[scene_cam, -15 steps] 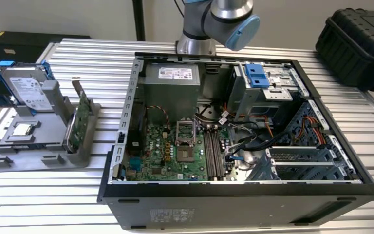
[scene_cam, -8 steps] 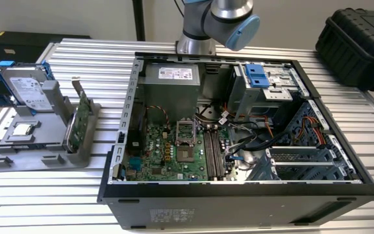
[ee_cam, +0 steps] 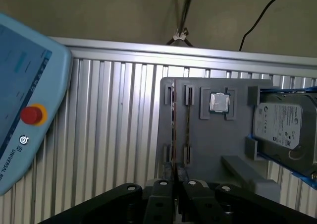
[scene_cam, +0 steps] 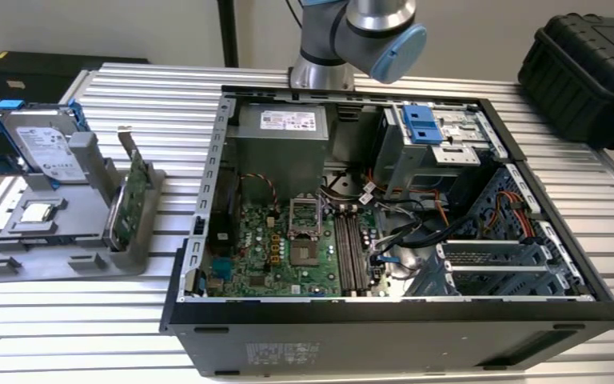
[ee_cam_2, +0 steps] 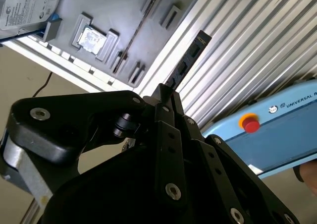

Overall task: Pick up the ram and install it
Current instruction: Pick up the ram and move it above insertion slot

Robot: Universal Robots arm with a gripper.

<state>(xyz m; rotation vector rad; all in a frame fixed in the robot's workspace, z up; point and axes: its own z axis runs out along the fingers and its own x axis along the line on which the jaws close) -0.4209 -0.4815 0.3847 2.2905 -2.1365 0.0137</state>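
In the second wrist view my gripper [ee_cam_2: 166, 92] is shut on the ram [ee_cam_2: 190, 58], a narrow dark stick with small black chips that juts out beyond the black fingertips. In the first wrist view the ram [ee_cam: 174, 130] is edge-on, a thin line rising from the gripper [ee_cam: 174, 182]. It hangs high above the grey parts holder [ee_cam: 218, 140] and touches nothing there. In the exterior view the open computer case [scene_cam: 392, 320] lies on the table, with the motherboard's long memory slots [scene_cam: 352, 252] in its middle and the arm's base [scene_cam: 323, 72] behind the case.
On the grey holder [scene_cam: 61, 248] are a silver hard drive in a blue frame [scene_cam: 45, 148], a small square chip [scene_cam: 36, 213] and an upright green card [scene_cam: 131, 200]. A light-blue pendant with a red button [ee_cam: 30, 115] lies on the ribbed table. A black case [scene_cam: 595, 72] stands at the back right.
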